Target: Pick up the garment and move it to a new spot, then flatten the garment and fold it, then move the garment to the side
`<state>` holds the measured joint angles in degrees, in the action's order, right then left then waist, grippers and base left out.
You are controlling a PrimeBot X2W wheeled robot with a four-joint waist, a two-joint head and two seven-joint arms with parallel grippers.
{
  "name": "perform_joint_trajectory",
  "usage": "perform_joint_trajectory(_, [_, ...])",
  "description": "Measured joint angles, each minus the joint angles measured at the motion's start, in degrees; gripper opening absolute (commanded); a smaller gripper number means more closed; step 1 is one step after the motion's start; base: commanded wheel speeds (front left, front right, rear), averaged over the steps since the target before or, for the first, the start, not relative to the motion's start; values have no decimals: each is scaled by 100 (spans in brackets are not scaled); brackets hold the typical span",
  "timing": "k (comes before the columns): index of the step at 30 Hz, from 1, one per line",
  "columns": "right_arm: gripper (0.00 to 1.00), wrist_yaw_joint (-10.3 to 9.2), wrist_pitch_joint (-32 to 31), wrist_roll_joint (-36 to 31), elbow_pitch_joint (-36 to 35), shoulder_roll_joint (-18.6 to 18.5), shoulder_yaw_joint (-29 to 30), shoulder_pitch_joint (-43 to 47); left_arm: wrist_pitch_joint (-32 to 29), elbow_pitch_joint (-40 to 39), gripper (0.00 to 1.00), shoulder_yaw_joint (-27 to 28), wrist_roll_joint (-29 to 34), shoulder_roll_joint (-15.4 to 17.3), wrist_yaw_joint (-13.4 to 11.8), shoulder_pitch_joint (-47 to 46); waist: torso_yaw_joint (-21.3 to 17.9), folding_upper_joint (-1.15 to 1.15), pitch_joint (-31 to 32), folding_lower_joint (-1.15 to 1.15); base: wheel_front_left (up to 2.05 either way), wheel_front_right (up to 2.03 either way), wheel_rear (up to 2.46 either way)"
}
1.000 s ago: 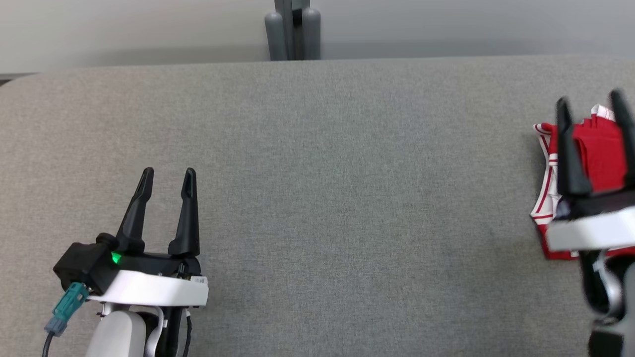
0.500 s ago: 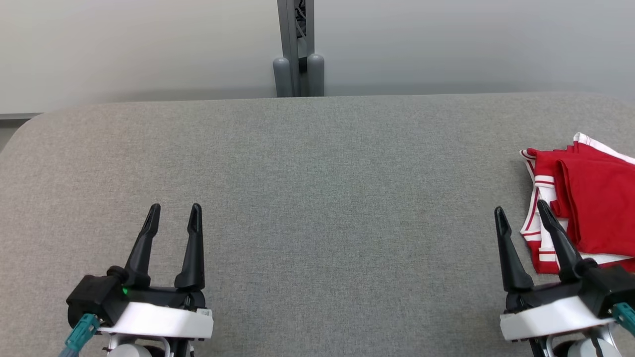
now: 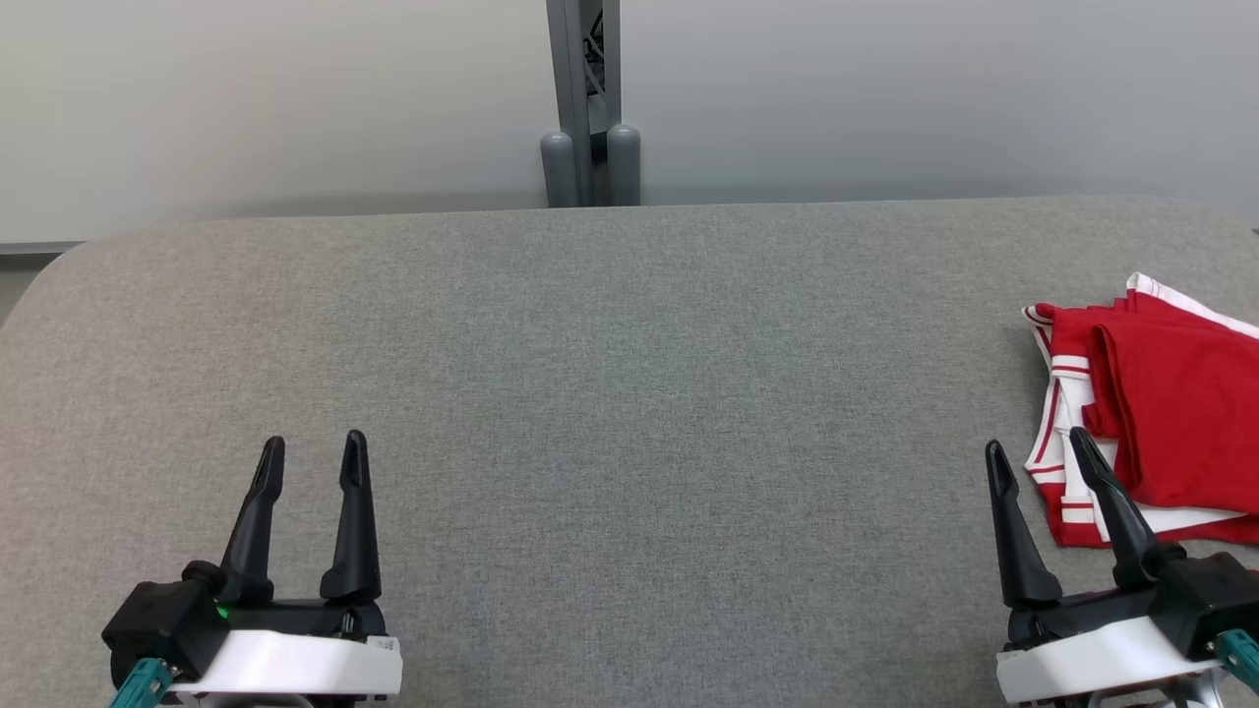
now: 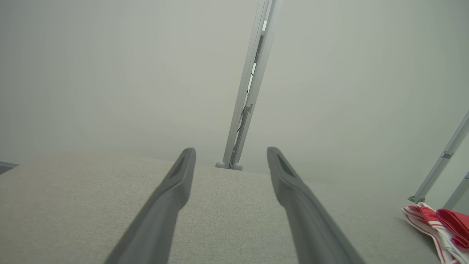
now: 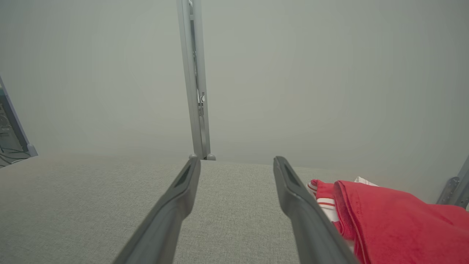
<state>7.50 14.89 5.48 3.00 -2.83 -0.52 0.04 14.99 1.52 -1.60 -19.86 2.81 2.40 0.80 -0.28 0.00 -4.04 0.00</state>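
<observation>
Fingers apart on left gripper [image 3: 312,447] and right gripper [image 3: 1036,444], nothing held. Garment [image 3: 1170,413] lies folded at the table's [image 3: 629,393] right edge, just beside the right gripper. I'd call move, flatten, fold and set-aside done. Nothing left that I can see.

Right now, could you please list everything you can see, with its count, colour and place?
garment: 1, red with white stripes, folded, at the table's right end
table: 1, grey fabric top, across the foreground
post: 1, grey metal, upright behind the middle of the table's far edge
struts: 2, grey metal, slanting beyond the table's right end
wall: 1, pale grey, behind the table
left gripper: 1, black fingers on a white wrist, lower left over the table, jaws open and empty
right gripper: 1, same colours, lower right beside the garment, jaws open and empty
</observation>
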Motion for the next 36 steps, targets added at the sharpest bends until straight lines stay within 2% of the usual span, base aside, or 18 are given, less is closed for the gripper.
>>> perform_joint_trajectory(29, [100,0,0,-71,-44,0,34,12,0,205,100,-73,-133,0,41,24,134,0,-58,0,0,0,0])
perform_joint_trajectory(31, [100,0,0,-93,-45,0,41,7,0,255,100,-97,-32,1,40,24,133,0,-67,0,0,0,0])
perform_joint_trajectory(33, [100,0,0,-93,-44,0,47,-2,0,288,100,-169,382,2,3,24,130,0,-73,0,0,0,0])
perform_joint_trajectory(36, [100,0,0,-93,-40,0,70,-3,0,282,100,-235,483,-2,-97,20,127,0,-80,0,0,0,0])
